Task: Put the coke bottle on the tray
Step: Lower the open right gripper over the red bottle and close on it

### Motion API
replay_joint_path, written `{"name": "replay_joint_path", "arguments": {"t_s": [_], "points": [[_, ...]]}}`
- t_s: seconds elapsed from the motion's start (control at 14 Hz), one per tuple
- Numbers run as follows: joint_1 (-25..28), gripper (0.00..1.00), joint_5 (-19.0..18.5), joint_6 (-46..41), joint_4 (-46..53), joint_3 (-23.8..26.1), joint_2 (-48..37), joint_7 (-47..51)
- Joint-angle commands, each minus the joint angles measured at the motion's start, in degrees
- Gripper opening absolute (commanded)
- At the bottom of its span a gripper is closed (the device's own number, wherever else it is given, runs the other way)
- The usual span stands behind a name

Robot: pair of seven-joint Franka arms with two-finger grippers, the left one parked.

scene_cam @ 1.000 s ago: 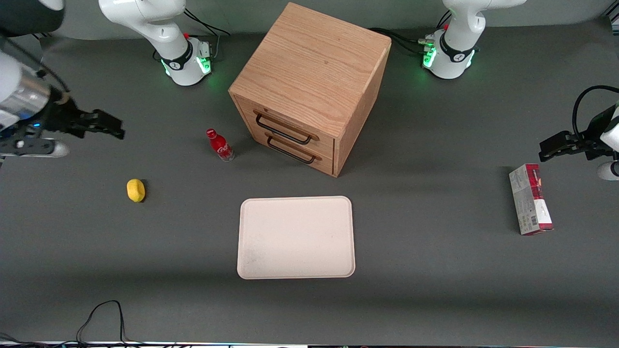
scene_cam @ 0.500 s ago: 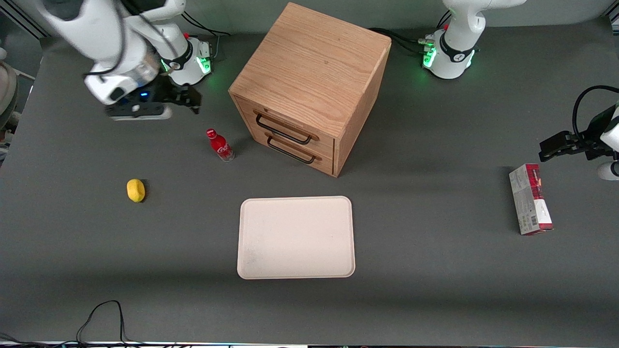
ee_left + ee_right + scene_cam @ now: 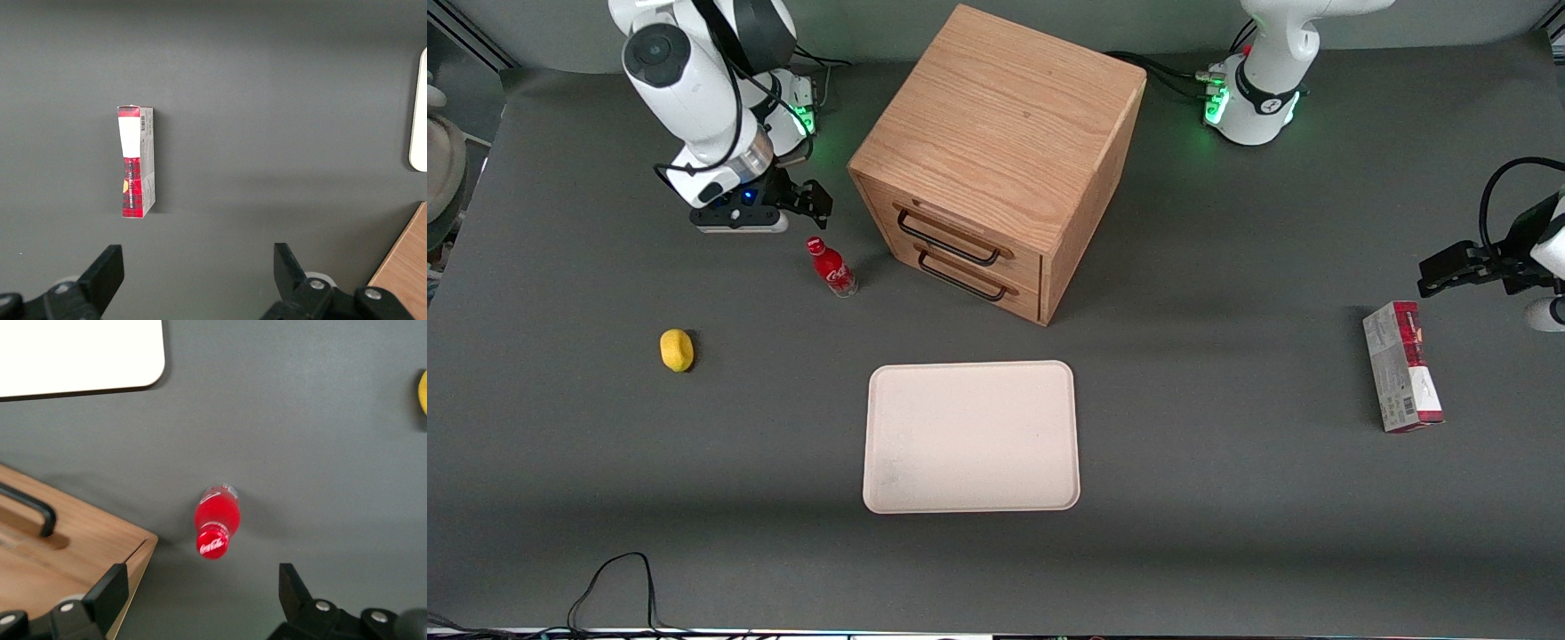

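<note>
Jaws of the gripper [image 3: 805, 203] stand wide apart with nothing between them, hovering above the bench [image 3: 1227, 498], slightly farther from the front camera than the coke bottle. A wooden drawer cabinet [image 3: 1000, 151] stands beside that spot. The tray [image 3: 971, 436] lies nearer the camera, bare. The coke bottle [image 3: 831, 266] stands upright on the bench, in front of the cabinet's drawers, well apart from the tray.
</note>
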Motion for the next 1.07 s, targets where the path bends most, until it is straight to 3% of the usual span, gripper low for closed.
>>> {"name": "replay_joint_path", "arguments": {"t_s": [0.0,0.71,1.0], "points": [[-0.06,1.00,1.42,5.57,-2.34,1.15,2.57,0.09],[0.03,0.98,1.24,12.62,-4.89,1.60,8.47,-0.08],[-0.06,0.45,1.15,12.62,-4.89,1.60,8.73,-0.08]]}}
